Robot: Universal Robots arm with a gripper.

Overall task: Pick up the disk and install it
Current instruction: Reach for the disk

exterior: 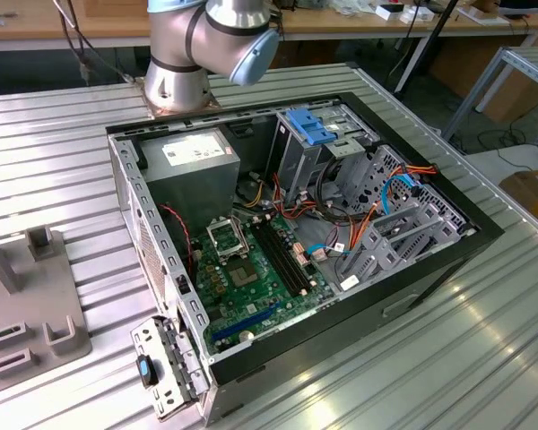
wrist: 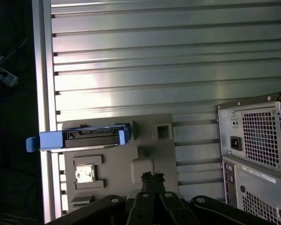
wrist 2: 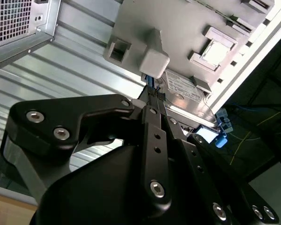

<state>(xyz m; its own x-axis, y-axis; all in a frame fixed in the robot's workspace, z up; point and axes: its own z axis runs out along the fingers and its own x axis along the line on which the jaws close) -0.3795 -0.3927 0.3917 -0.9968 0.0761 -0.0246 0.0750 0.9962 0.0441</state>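
Gripper (wrist: 152,178), pressed together and empty, hangs near the grey fixture (wrist: 117,164) holding the disk (wrist: 91,137).

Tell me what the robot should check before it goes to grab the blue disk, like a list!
1. Disk sitting in the grey holder tray: ok.
2. Gripper carrying nothing: ok.
3. Gripper open for grabbing: not ok, it is shut.
4. Gripper lined up over the disk: not ok, it is apart from the disk, over another part of the tray.
5. Computer case open, with its inside showing: ok.
6. Free slot for the disk in the drive cage: cannot tell.
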